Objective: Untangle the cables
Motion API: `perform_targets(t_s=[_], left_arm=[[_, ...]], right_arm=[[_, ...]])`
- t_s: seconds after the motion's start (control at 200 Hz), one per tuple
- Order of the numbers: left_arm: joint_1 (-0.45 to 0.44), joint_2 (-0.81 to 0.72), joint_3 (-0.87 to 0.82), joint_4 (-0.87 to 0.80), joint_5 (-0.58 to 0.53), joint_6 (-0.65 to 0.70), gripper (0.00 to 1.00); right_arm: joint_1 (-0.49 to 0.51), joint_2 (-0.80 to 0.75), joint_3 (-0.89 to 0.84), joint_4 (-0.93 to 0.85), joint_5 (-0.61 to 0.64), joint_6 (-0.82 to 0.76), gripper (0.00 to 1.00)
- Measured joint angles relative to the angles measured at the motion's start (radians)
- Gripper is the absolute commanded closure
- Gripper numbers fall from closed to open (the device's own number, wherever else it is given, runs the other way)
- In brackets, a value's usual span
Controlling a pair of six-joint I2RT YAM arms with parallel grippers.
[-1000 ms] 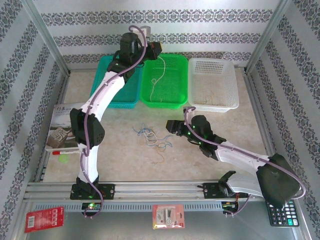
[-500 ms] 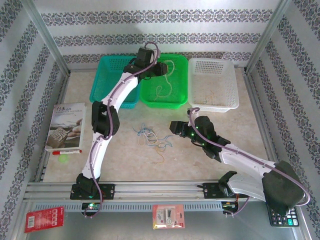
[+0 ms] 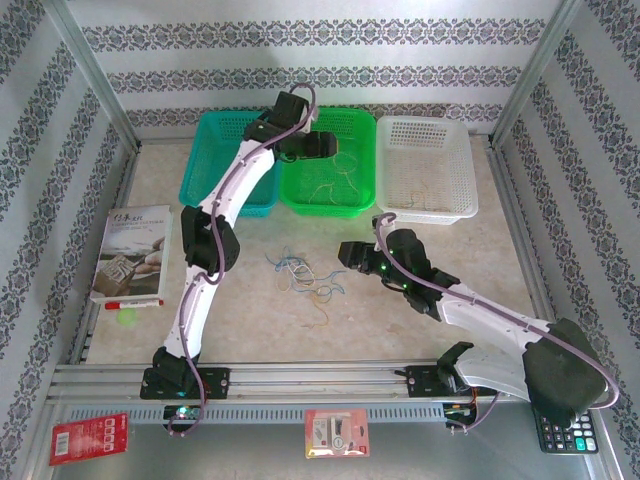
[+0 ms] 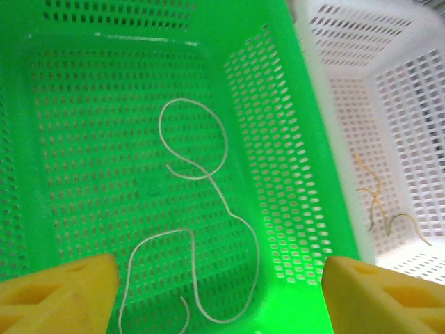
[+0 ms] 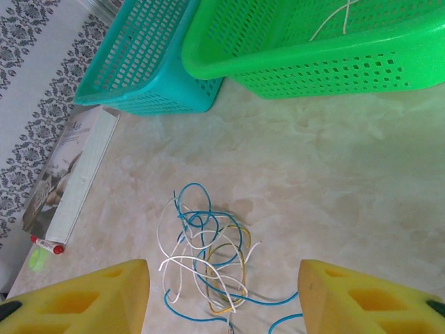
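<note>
– Beige marbled tabletop first. What's on it, big to small?
– Two white arms. Left arm reaches across the teal plastic mesh basket and hangs over the green plastic mesh basket, hiding part of its back-left from overhead. Right arm lies low across the table's right half. White plastic mesh basket sits just beside the green one, on its right. Grey-covered book at far left, red marker pen along its near edge. Black calculator and two red packets in front of the rail.
– Pincers?
– Left gripper: yellow pads spread wide above the green basket, nothing between them. Right gripper: spread too, empty, hovering just right of the tangle.
– Cables?
– Main tangle of thin cables lies on bare table at centre, in front of the green basket and apart from all three baskets. One whitish cable lies loose on the green basket floor. A yellowish cable lies in the white basket.
– What do the views add?
– Overhead gives the layout, but the cables are faint squiggles there. Left wrist view resolves the whitish cable's loops and the yellowish one next door. Right wrist view splits the tangle into blue, white and yellow-tan strands, looped through each other, with nothing between the pads and the strands.
</note>
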Motion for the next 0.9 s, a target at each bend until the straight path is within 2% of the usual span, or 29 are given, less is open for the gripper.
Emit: perform_targets(t_s=[0.115, 0.21, 0.28, 0.44, 0.605, 0.739, 0.899], left_arm=[[0.0, -0.092, -0.021, -0.001, 0.004, 0.005, 0.22], [-0.001, -0.235, -0.132, 0.019, 0.004, 0.018, 0.21], [-0.002, -0.376, -0.282, 0.067, 0.003, 0.023, 0.19], [-0.002, -0.716, -0.74, 0.255, -0.012, 0.017, 0.17], [-0.001, -0.946, -1.128, 0.414, -0.048, -0.029, 0.15], [0.0, -1.104, -1.383, 0.491, -0.083, -0.085, 0.14], [0.005, -1.286, -1.604, 0.546, -0.134, -0.171, 0.12]], right_arm=[[-0.006, 0.0, 0.021, -0.032, -0.001, -0.011, 0.41], [-0.006, 0.002, 0.041, -0.072, -0.008, -0.028, 0.41], [-0.006, 0.003, 0.057, -0.103, -0.012, -0.036, 0.41], [-0.005, 0.003, 0.067, -0.155, -0.013, -0.042, 0.41], [0.02, 0.013, 0.069, -0.198, -0.011, -0.052, 0.41], [0.053, 0.04, 0.087, -0.229, -0.012, -0.065, 0.41], [0.092, 0.102, 0.159, -0.27, -0.011, -0.097, 0.41]])
